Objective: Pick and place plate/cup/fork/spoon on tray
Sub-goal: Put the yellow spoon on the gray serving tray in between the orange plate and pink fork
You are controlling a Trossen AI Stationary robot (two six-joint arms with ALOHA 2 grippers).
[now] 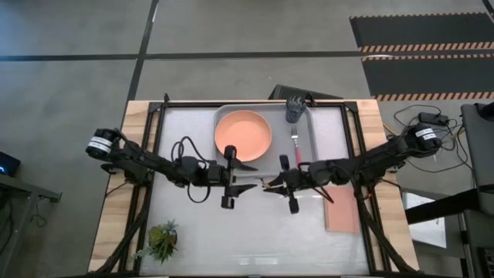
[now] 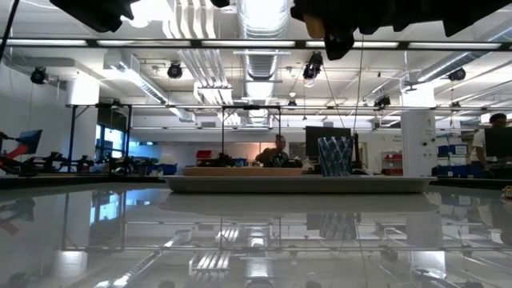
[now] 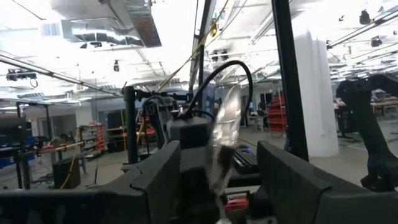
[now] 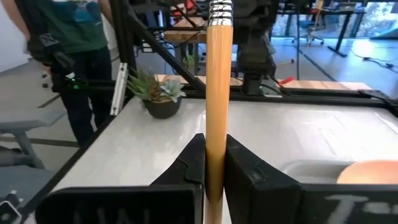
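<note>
My right gripper (image 1: pixel 272 184) is shut on the orange-handled spoon (image 4: pixel 217 74), above the table just near of the grey tray (image 1: pixel 328 147). My left gripper (image 1: pixel 248 176) faces it, open. The spoon's bowl (image 3: pixel 225 118) stands between the left fingers, and I see no touch. The salmon plate (image 1: pixel 243 133), the dark cup (image 1: pixel 295 108) and the red-handled fork (image 1: pixel 294 143) rest on the tray. The low view shows the tray (image 2: pixel 296 184) with the cup (image 2: pixel 334 156) standing upright on it. My right gripper pinches the spoon's orange handle (image 4: pixel 217 143) between its two fingers (image 4: pixel 245 168). The fingers come level from the table's right side. The handle runs on past the fingertips toward my left gripper, with its silver collar (image 4: pixel 220 11) beyond them. The spoon is lifted clear of the table.
A flat pink-brown pad (image 1: pixel 342 212) lies near the table's right edge. A small potted plant (image 1: pixel 162 239) stands at the near left corner. A person (image 4: pixel 68 37) stands beyond the table's edge in the right wrist view.
</note>
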